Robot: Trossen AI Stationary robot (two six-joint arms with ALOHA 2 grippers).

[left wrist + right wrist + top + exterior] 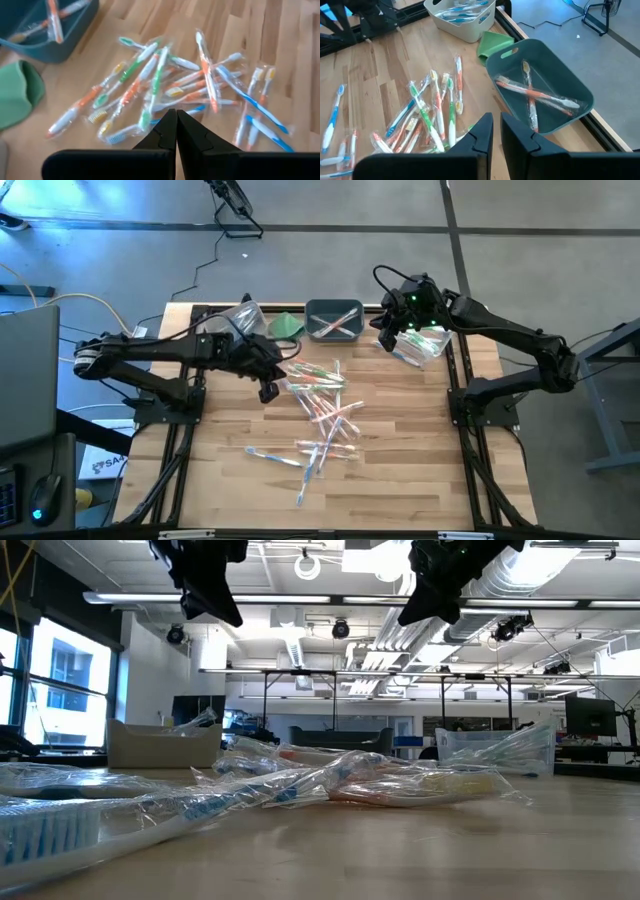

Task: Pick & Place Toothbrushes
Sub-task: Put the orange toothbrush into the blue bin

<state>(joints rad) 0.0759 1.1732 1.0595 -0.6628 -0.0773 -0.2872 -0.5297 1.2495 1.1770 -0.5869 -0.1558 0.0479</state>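
**Wrapped toothbrushes scattered on the table, both claws empty**

Toothbrushes [322, 405] lie loose mid-table in clear wrappers; no wrapper print is legible. Three orange ones rest crossed in the dark green bin [555, 82]. The left claw [267, 391] hangs pressed together beside the pile; the right claw [386, 340] hovers nearly together near the bin, holding nothing.

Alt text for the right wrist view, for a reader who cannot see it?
Three orange toothbrushes lie crossed in a dark teal bin, beyond the shut right gripper. More wrapped toothbrushes lie scattered on the wooden table.
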